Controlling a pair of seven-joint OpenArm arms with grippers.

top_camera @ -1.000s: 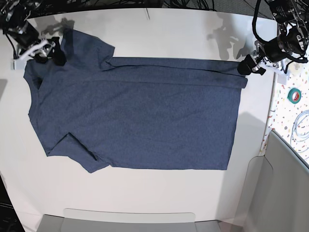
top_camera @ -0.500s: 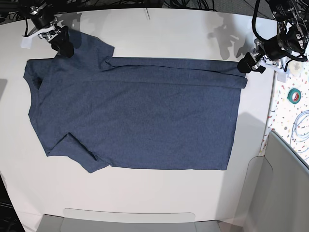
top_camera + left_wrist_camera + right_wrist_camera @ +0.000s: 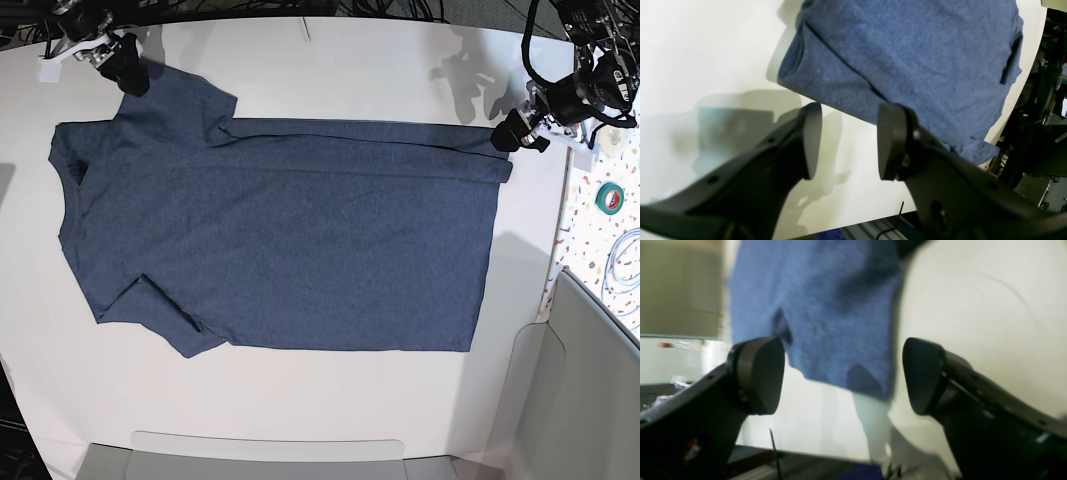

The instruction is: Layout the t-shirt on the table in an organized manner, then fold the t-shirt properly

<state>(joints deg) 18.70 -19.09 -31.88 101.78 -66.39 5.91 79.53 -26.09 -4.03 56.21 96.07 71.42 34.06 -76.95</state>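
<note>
Navy-blue heathered cloth made up the one t-shirt point(image 3: 280, 235), which lay spread flat on the white counter point(image 3: 330, 400), filling most of its middle. Seen from the base camera, its collar end pointed toward the left edge of the counter and its straight hem toward the right edge. Two short sleeves showed: one angled up toward the far left corner of the counter, the other folded slightly at the shirt's near left side. A narrow band of cloth was doubled over along the shirt's far edge, forming a long crease that ran to the hem corner. No lettering showed on the upward face.

Two claws were in view. The left claw point(image 3: 519, 132) hung just beside the shirt's far hem corner, its two dark fingers point(image 3: 811, 140) apart with nothing between them, bare counter showing in the gap. The right claw point(image 3: 126, 66) sat at the tip of the far sleeve, its fingers point(image 3: 760, 373) spread wide and empty in the blurred wrist view.

One roll of green tape point(image 3: 609, 196) lay on a speckled strip beyond the shirt's hem side.
</note>
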